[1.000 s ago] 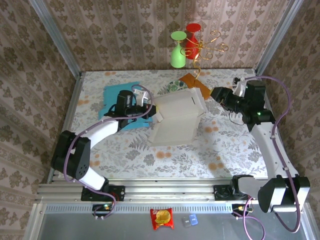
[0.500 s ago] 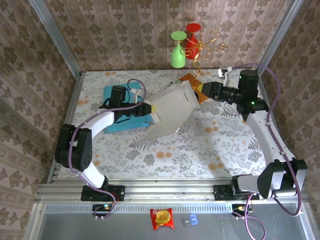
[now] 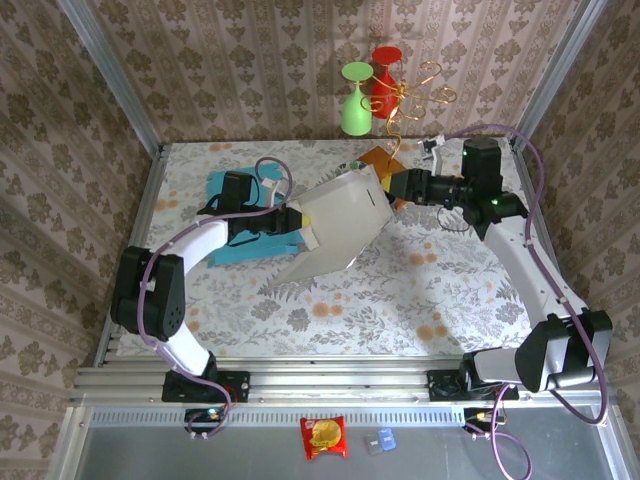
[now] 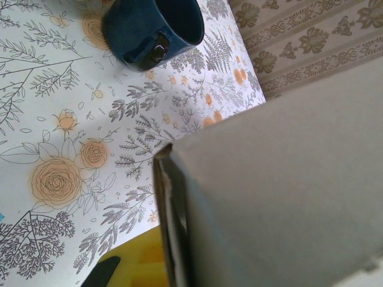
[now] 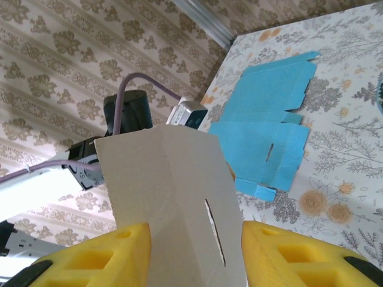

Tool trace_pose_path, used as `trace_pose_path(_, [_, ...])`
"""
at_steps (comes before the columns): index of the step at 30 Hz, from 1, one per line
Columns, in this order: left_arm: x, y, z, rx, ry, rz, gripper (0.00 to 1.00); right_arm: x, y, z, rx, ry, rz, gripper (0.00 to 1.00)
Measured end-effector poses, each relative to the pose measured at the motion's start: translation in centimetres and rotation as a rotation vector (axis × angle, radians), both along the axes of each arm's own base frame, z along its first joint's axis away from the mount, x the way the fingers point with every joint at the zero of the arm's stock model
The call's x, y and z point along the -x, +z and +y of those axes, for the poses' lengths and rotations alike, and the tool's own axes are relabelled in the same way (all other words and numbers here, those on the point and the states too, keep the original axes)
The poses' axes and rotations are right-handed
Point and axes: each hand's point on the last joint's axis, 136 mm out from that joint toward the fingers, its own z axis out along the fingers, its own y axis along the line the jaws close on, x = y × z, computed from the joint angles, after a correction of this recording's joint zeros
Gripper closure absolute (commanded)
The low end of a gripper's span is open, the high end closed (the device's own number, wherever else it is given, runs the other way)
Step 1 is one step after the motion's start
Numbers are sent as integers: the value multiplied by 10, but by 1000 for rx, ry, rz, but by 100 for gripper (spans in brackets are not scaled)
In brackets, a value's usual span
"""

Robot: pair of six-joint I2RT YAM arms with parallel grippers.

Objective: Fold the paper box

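**A:** Where's the paper box [image 3: 340, 215]?

**B:** Off the bench [image 3: 400, 290], tilted between the arms. The left fingers [image 3: 292, 222] are pinched together on its left corner.

**A:** And the right fingers [image 5: 102, 258]?

**B:** Open and apart, in front of the slotted panel. They're not clamping it yet.

**A:** What's the risk?

**B:** If they squeeze off the crease, the panel probably buckles, or the thin card twists out of the left pinch and drops.

There are two robot arms, the left arm [image 3: 195, 250] and the right arm [image 3: 527, 262]. One white box [image 3: 340, 222]. One blue paper [image 3: 220, 187] at 9 o'clock. One orange card [image 3: 378, 160]. Two glasses at 12 o'clock, a green glass [image 3: 354, 103] and a red glass [image 3: 385, 72]. One snack bag [image 3: 324, 437] at 6 o'clock. One blue cup [image 4: 152, 27].
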Motion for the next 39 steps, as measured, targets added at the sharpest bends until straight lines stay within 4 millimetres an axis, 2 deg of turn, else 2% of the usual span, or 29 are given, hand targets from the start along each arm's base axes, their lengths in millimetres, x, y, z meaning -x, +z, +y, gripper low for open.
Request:
trace_pose_path(9, [0, 0, 0, -3, -3, -10, 100, 7, -8, 16, 65, 35, -7, 55])
trace_pose_path(16, [-1, -1, 1, -10, -2, -20, 100, 7, -14, 21, 146, 12, -22, 55])
trace_pose_path(32, [1, -3, 6, -62, 21, -29, 100, 5, -29, 21, 409, -74, -85, 54])
trace_pose_path(39, [3, 0, 6, -86, 26, -57, 100, 3, -37, 18, 492, -108, -99, 59])
